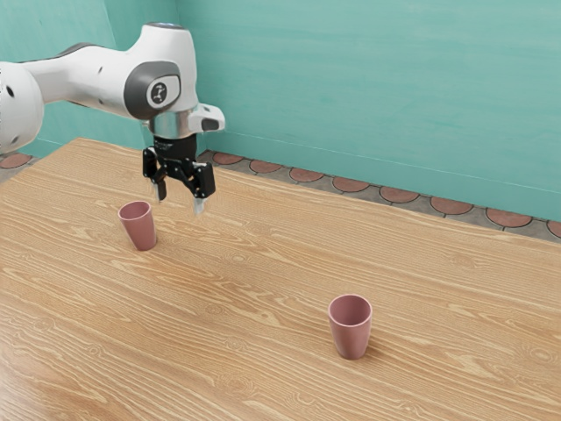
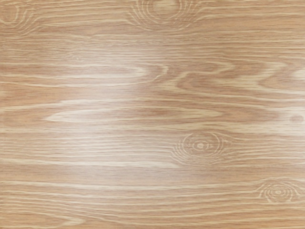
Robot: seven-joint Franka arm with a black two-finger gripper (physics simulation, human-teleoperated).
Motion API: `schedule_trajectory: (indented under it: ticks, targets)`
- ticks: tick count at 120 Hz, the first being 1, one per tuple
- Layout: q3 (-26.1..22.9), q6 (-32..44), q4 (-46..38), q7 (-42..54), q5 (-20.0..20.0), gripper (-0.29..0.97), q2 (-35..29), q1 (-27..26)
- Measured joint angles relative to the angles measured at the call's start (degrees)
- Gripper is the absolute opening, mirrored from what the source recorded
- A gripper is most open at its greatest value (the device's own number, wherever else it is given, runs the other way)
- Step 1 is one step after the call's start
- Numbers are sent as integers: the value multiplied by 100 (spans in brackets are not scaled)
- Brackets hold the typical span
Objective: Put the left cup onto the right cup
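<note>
Over on the exterior view's left, the gripper (image 1: 181, 202) hangs above the desk (image 1: 263, 263), fingers spread wide and nothing between them, so it is released and empty. Just below it, a touch toward the view's left, stands the left cup (image 1: 138, 224), upright on the desk with its mouth up and its long axis vertical. Cup and gripper are apart, with no contact. The fingertips sit higher than the rim, and the cup looks a little nearer the camera than the hand, though depth is hard to judge from this side. The right cup (image 1: 351, 325) stands upright too, well apart, far toward the view's right and nearer the camera.

At the wrist view, wood grain of the desk (image 2: 152, 114) runs beneath the hand, knots and all. I read that as the hand not yet centred over the cup.

So the coming move turns on one thing: the left cup lies down and slightly leftward in the exterior view from the open fingers. My call is a short sidestep over the rim, then a straight drop to straddle it.
</note>
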Motion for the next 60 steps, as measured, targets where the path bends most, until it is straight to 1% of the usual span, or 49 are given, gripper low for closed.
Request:
schedule_trajectory:
  ticks: [23,53,60]
  targets:
    - [-24,-38,713,-2,-20,68,611,170]
    - [-88,-229,1770,-2,-34,68,1410,233]
    - [-206,-305,2091,-3,-32,68,1636,312]
